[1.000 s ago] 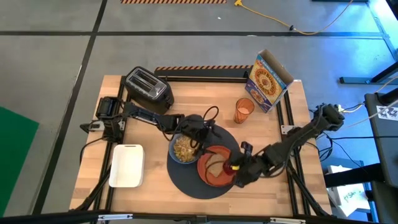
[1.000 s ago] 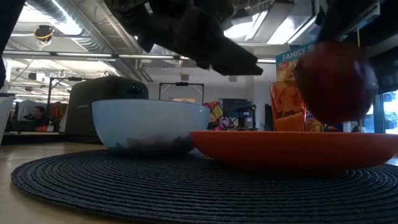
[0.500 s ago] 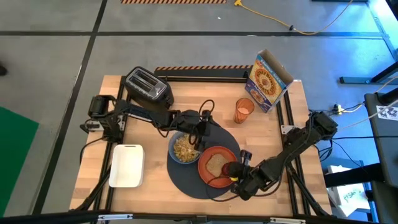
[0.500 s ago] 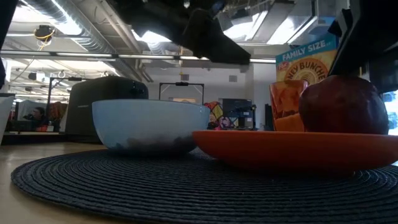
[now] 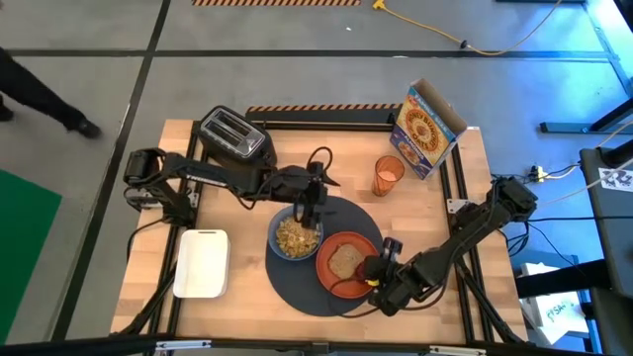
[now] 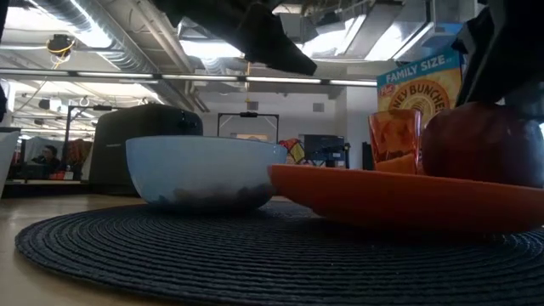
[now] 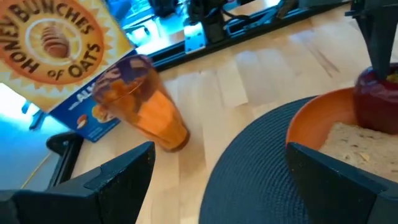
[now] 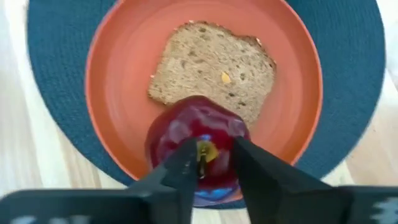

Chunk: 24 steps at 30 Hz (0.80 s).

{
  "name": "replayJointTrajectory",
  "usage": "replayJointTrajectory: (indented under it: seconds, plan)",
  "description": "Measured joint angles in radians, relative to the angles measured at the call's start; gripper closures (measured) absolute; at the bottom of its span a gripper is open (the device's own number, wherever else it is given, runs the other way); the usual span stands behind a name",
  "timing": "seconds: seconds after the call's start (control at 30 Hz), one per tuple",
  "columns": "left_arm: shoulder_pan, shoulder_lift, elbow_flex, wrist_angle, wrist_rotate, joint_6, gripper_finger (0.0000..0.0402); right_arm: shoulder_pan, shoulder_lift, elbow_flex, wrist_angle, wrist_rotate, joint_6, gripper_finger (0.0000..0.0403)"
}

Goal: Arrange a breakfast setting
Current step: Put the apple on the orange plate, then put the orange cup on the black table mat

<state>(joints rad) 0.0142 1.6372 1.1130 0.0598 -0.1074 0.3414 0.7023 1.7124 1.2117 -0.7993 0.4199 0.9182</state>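
The round dark-grey mat carries the blue bowl, filled with cereal, and the orange plate. The brown toast slice lies flat on the plate. My right gripper is opening on the dark-red fruit at the plate's right side. My left gripper is open and empty above the bowl's far rim. The translucent orange cup stands on the table beyond the mat. My right gripper has its two fingers on the fruit's top, one on either side of the stem. They come from above, slanting in from the table's right. The fruit sits upright on the plate's rim part, next to the toast.
A black toaster stands at the far left and a cereal box at the far right. A white tray lies near the left edge. A person's legs show on the floor beyond the table's left.
My right gripper has come down and a little toward the near edge with the fruit, which was lifted clear and now rests on the plate. My left gripper has risen a little above the bowl and stays open.
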Motion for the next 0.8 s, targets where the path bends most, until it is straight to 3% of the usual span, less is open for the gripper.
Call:
replayJointTrajectory:
  seconds: [0.37, 0.6, 0.8]
  plan:
    - [0.032, -0.002, 0.0, -0.008, 0.027, -0.075, 0.0045, 0.0, -0.054, 0.017, -0.036, 0.079, 0.001, 0.0189]
    - [0.032, -0.002, -0.001, -0.003, 0.027, -0.113, 0.0045, 0.0, -0.117, 0.017, -0.03, 0.214, -0.031, 0.018]
    - [0.014, -0.041, -0.102, 0.145, 0.019, -0.151, 0.0045, -0.002, -0.239, 0.017, -0.059, 0.39, -0.089, 0.018]
